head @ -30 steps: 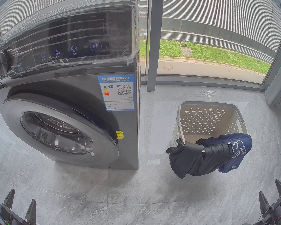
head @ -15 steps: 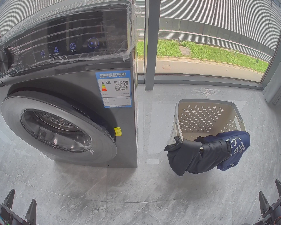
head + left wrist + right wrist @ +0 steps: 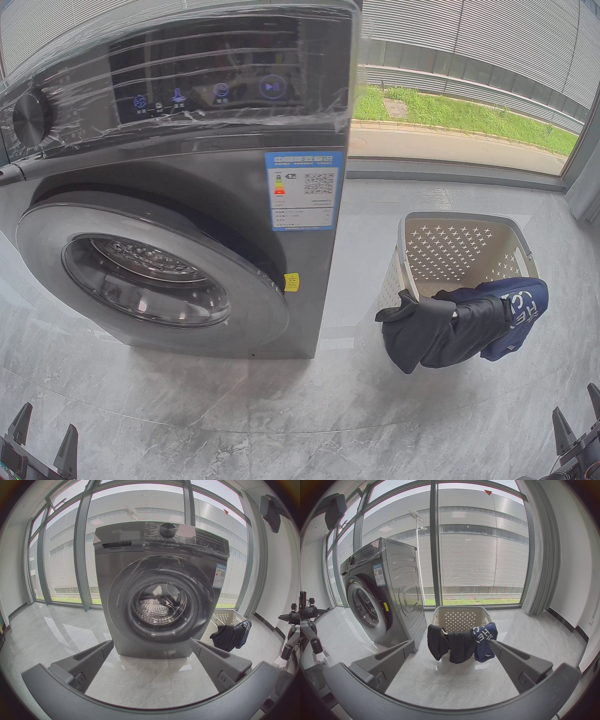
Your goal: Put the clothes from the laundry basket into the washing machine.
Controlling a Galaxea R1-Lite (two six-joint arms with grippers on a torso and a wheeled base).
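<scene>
**Open grippers, draped clothes**

The left gripper (image 3: 45,432), lower left, and the right gripper (image 3: 576,415), lower right, both stand wide open and empty. The clothes (image 3: 450,331) drape over the near rim of the laundry basket (image 3: 462,217), right of centre. The washing machine (image 3: 187,187) door (image 3: 147,281) looks closed, so a carried garment would be blocked. A lopsided pull could tip the basket.

You're looking at a polished grey stone floor (image 3: 350,406) that runs up to a tall window (image 3: 434,542). Outside are grass (image 3: 475,115), a paved path (image 3: 450,149) and a ribbed grey building (image 3: 484,552). A grey curtain (image 3: 545,558) hangs beside the glass.
</scene>
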